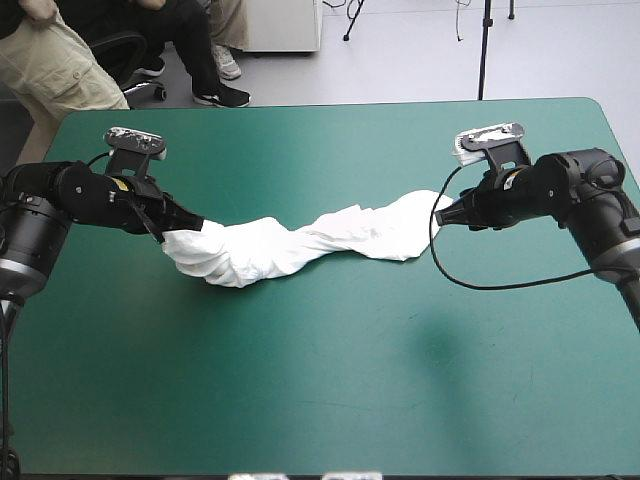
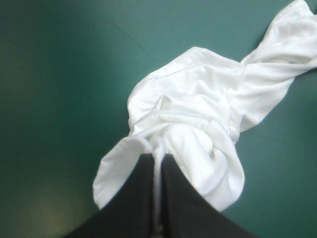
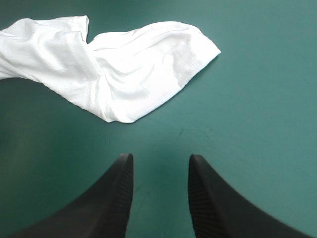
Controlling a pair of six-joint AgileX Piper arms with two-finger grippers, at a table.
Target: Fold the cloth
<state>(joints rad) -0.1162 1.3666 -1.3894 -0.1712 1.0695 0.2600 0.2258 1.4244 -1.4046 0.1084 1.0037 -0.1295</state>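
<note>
Left gripper (image 1: 190, 222) is raised at the table's left side and points toward the middle. In the left wrist view its black fingers (image 2: 183, 198) are pressed together into one arch, with a thin strip of white cloth caught in the seam between them. So this claw is pinching the T-shirt (image 1: 300, 245) at the shirt's left end. The cloth bunches right at the fingertips and bulges out on both sides of them. From there it runs ahead of the claw toward the other arm. The pinched end is lifted off the teal-green cover (image 1: 320, 380).

The T-shirt is white and drawn out into one long twisted rope between the two claws, about mid-table. It is thick and crumpled next to the left claw. Halfway along it narrows to a tighter twist. At the end nearest the right claw it flattens into a wider flap that lies on the cover.

Right gripper (image 1: 447, 214) is at the table's right side and points toward the middle. In the right wrist view its fingers (image 3: 114, 198) are spread apart, with bare cover between them and nothing held. The flap lies ahead of this claw, and a strip of cover separates the tips from the nearest cloth edge. A hemmed corner of the flap lies ahead and off to one side. In the high view the tips look just beside the flap's edge.
</note>
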